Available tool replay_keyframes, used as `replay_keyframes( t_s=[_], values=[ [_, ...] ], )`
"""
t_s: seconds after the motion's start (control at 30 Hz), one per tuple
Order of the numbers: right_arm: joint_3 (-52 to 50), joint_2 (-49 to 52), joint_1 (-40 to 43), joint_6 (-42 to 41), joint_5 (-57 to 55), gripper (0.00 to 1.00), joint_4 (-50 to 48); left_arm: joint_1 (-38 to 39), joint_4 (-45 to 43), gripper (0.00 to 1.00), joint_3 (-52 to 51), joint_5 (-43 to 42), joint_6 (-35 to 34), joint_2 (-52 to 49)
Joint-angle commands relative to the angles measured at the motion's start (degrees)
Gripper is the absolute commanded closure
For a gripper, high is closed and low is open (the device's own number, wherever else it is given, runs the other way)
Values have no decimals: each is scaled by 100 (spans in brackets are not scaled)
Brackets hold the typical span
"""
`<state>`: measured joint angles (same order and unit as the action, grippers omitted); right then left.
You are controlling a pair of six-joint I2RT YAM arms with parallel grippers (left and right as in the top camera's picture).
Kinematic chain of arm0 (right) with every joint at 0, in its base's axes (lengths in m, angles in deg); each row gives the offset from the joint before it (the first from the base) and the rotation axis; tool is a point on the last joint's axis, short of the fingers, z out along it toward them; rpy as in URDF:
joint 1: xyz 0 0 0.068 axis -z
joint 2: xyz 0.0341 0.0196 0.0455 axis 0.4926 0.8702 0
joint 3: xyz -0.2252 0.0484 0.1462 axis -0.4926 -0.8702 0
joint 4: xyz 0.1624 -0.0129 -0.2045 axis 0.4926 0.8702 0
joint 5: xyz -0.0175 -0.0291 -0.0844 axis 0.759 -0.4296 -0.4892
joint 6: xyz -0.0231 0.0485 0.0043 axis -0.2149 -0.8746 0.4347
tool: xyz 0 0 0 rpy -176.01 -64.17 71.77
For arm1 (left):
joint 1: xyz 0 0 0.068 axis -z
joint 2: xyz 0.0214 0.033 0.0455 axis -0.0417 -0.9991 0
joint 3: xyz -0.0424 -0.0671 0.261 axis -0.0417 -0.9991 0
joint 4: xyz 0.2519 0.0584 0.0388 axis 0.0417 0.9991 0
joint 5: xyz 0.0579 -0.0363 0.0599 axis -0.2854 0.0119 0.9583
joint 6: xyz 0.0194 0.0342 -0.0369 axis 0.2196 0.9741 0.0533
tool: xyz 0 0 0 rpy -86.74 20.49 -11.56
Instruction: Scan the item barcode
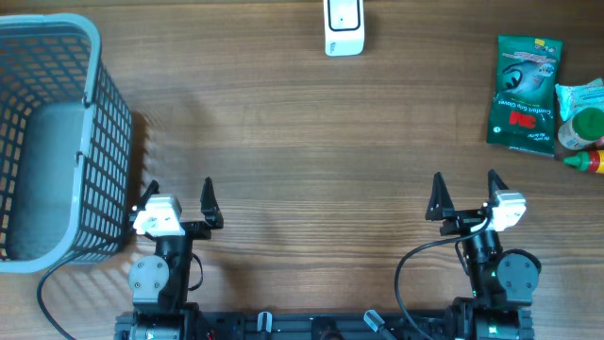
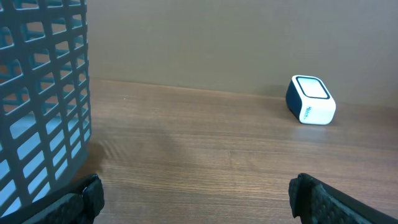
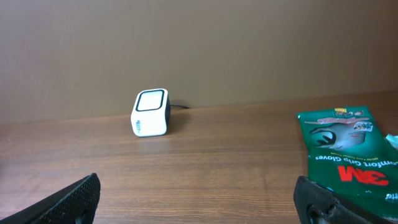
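While both are parked at the near edge, the left gripper and right gripper are held wide open, nothing gripped. The green 3M glove packet is laid flat far right, well apart from the white scanner at the far edge; a grey basket is seen left.

Wood table, basket, scanner, glove pkt

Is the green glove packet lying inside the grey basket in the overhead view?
No, the green glove packet lies flat at the far right of the scene, well apart from the grey basket at the far left.
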<state>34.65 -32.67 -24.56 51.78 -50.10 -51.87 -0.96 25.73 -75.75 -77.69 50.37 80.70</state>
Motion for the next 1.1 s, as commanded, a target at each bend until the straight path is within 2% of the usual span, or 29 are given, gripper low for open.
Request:
replay_keyframes(
  t_s=[0.0,0.2,1.07],
  values=[
    [-7,-13,-37,122,-105,0,-11,-33,-15,0,-42,-68,105,42],
    [-7,-15,-431,131,-127,0,-11,-33,-15,0,-42,-68,105,42],
    [-7,-13,-431,122,-125,0,-11,-33,-15,0,-42,-68,105,42]
  ],
)
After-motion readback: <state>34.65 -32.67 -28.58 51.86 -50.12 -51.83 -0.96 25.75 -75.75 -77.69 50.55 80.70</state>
